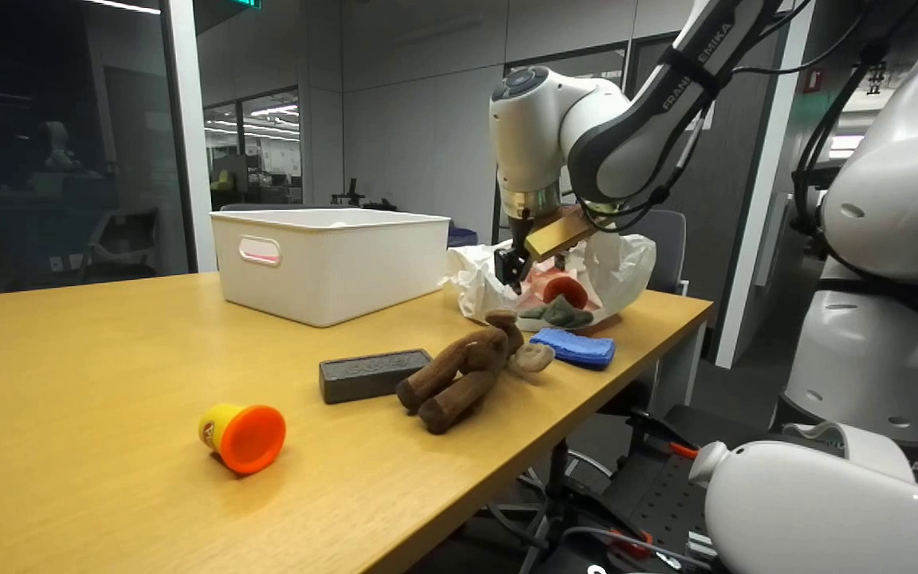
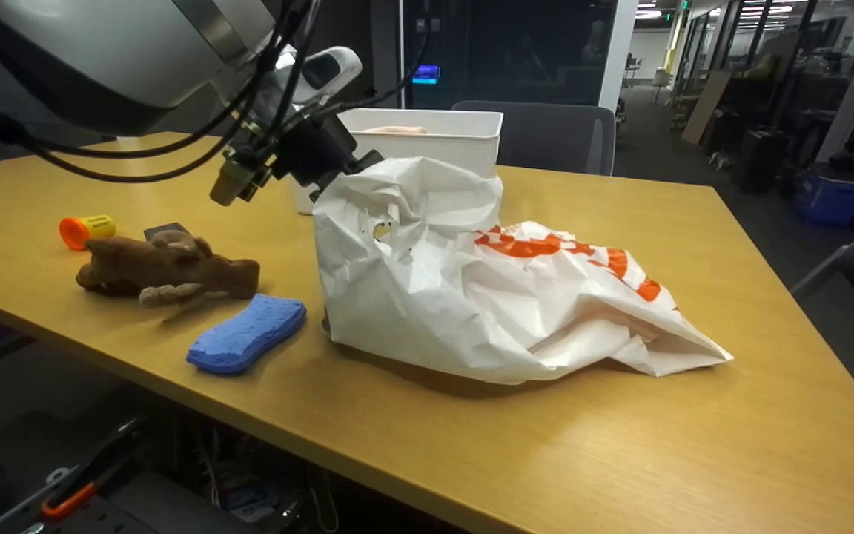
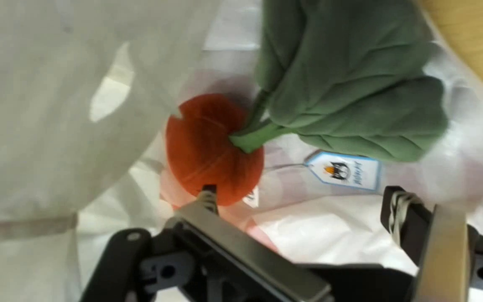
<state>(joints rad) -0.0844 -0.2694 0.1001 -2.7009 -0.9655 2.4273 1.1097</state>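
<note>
A: What does the wrist view miss?

B: Nearly the whole table. In an exterior view, left to right, it carries an orange-lidded yellow tub on its side, a white bin, a dark block, a brown plush toy and a blue sponge.

A: And what gets hidden from outside?

B: In an exterior view the white bag turns a closed side to the camera and covers what it holds. Orange print shows there, toward its right, and not in the wrist view.

A: So which view looks in?

B: The wrist view, best of all: a red plush vegetable at left, then its green leaves, with a printed tag just below them.

A: Where is the vegetable from the gripper?

B: In the bag, beyond the left fingertip as the wrist view shows it. That fingertip overlaps the red part's lower edge; whether they touch, I cannot tell. The right fingertip stands well apart, over white paper, below the leaves and tag.

A: And the jaws?

B: Spread wide, with nothing gripped between them.
</note>
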